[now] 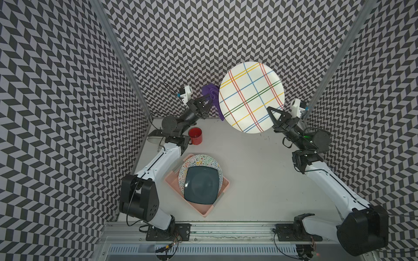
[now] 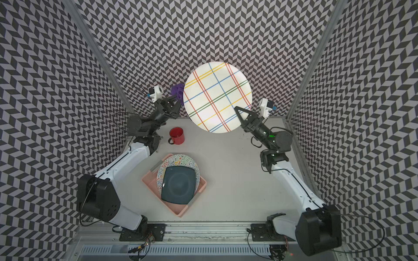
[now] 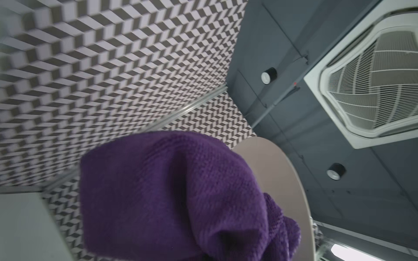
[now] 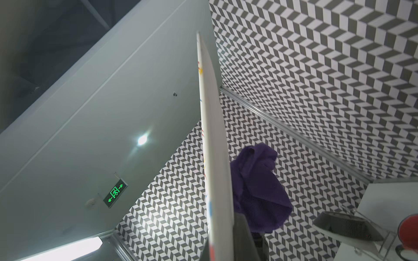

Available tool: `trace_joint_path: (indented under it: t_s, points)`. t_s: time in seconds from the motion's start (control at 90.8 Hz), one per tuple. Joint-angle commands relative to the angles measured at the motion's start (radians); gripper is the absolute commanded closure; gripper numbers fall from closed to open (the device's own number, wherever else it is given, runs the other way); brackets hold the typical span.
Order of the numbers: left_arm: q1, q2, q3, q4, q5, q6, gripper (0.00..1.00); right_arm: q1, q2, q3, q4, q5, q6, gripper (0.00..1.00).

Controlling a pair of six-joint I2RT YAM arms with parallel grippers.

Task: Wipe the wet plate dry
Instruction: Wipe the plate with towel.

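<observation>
Overhead, in both top views the right end effector (image 1: 272, 114) grips the striped plate (image 1: 251, 97) aloft above the tabletop (image 1: 248, 169), while the left end effector (image 1: 209, 97) clamps the purple cloth (image 1: 209, 90) beside its rim. The left wrist view shows cloth (image 3: 172, 194) against the plate's back (image 3: 278, 171); the right wrist view shows the plate (image 4: 214, 135) edge-on, cloth (image 4: 260, 187) behind.

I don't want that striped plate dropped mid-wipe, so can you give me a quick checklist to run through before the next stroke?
1. Right gripper shut on the striped plate at its rim: ok.
2. Plate lifted clear of the table: ok.
3. Left gripper shut on the purple cloth: ok.
4. Cloth touching the plate's underside: cannot tell; in the right wrist view the cloth sits close behind it.
5. Plate's patterned face dry: cannot tell.
6. Red mug and pink rack away from both grippers: ok.
</observation>
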Motion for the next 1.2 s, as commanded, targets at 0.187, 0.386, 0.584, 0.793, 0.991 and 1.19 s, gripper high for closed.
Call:
trace_joint_path:
  t_s: [0.187, 0.386, 0.584, 0.793, 0.991, 1.19]
  points:
    - [-0.143, 0.024, 0.154, 0.223, 0.048, -0.124, 1.00, 0.158, 0.038, 0.115, -0.056, 0.025, -0.080, 1.00]
    - [-0.261, -0.018, 0.096, 0.165, 0.111, -0.023, 1.00, 0.054, 0.147, 0.317, -0.059, 0.094, -0.051, 1.00]
    - [-0.119, -0.045, 0.088, 0.301, -0.006, -0.172, 1.00, 0.040, 0.095, 0.214, -0.019, 0.034, -0.023, 1.00]
    - [-0.215, 0.003, 0.117, 0.350, 0.005, -0.184, 1.00, 0.175, 0.096, 0.172, 0.035, 0.121, 0.003, 1.00]
    - [-0.298, -0.059, 0.063, 0.198, 0.080, -0.009, 1.00, 0.048, 0.212, 0.398, 0.002, 0.136, -0.008, 1.00]
    - [-0.212, -0.245, -0.042, -0.093, 0.089, 0.260, 1.00, -0.107, 0.114, 0.294, -0.139, 0.132, -0.030, 1.00]
